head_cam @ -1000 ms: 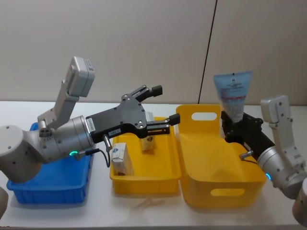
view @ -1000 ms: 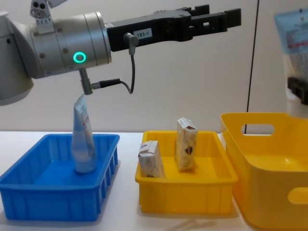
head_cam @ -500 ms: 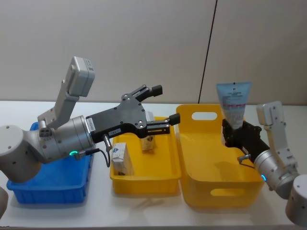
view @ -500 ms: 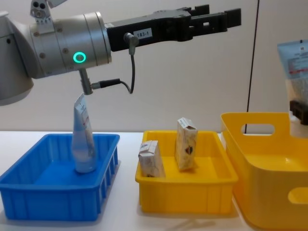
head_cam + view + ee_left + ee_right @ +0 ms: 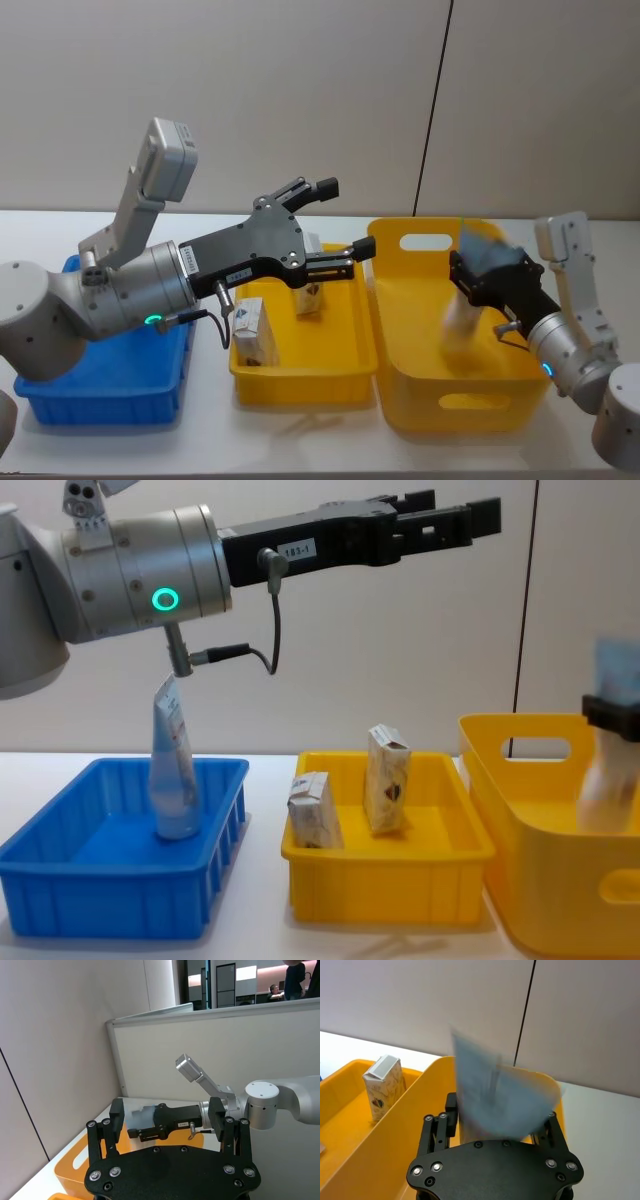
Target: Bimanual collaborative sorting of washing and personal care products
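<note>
A white tube (image 5: pixel 482 252) (image 5: pixel 612 670) is slipping down between the fingers of my right gripper (image 5: pixel 470 275) (image 5: pixel 502 1115), which stands open over the large yellow bin (image 5: pixel 460 400). The tube's lower end reaches into the bin. My left gripper (image 5: pixel 345 218) (image 5: pixel 455 508) hangs open and empty above the yellow tray (image 5: pixel 300 375). Two cream cartons (image 5: pixel 250 325) (image 5: pixel 308 295) stand upright in that tray. Another white tube (image 5: pixel 172 770) leans upright in the blue bin (image 5: pixel 100 880).
The blue bin, the yellow tray and the yellow bin stand side by side from left to right on the white table (image 5: pixel 300 430). A plain wall with a dark vertical seam (image 5: pixel 430 130) rises close behind.
My right gripper sank toward the yellow bin with the tube, then its fingers parted and the tube started sliding down. The left arm has not moved.
</note>
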Controlling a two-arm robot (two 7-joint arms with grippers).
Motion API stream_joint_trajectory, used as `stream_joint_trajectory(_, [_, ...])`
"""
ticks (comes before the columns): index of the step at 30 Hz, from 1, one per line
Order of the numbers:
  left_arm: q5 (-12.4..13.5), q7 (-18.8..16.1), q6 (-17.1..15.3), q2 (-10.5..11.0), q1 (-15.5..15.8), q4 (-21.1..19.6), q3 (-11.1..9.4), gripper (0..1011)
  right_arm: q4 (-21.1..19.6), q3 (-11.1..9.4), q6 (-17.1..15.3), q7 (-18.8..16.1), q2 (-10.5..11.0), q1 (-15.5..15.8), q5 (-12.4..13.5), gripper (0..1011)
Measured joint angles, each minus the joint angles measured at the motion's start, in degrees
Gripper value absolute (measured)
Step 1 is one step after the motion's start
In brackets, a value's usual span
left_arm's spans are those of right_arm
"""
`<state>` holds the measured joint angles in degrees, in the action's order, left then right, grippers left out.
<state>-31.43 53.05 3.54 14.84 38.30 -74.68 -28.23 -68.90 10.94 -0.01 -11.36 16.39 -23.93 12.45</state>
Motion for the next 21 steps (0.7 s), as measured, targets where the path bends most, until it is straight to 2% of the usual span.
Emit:
stream_joint_trajectory(5, [0.0, 0.0, 0.0, 0.0, 0.0, 0.0, 0.0, 1001, -0.6, -0.4, 0.2, -0.1, 0.0, 0.4, -0.1, 848])
stream_joint_trajectory(6, [0.0, 0.0, 0.0, 0.0, 0.0, 0.0, 0.0, 1001, -0.7, -0.5, 0.2, -0.1, 0.0, 0.5, -0.1, 848])
stream_joint_trajectory(7, [0.0, 0.0, 0.0, 0.0, 0.0, 0.0, 0.0, 1001, -1.0, -0.6, 0.2, -0.1, 0.0, 0.6, -0.1, 904])
stream_joint_trajectory(11, [0.0, 0.0, 0.0, 0.0, 0.0, 0.0, 0.0, 1001, -1.8, -1.0, 0.3, -0.1, 0.0, 1.0, -0.2, 990])
stream_joint_trajectory(21, [0.0, 0.0, 0.0, 0.0, 0.0, 0.0, 0.0, 1001, -4.1, -2.0, 0.8, -0.2, 0.1, 2.3, -0.3, 1003])
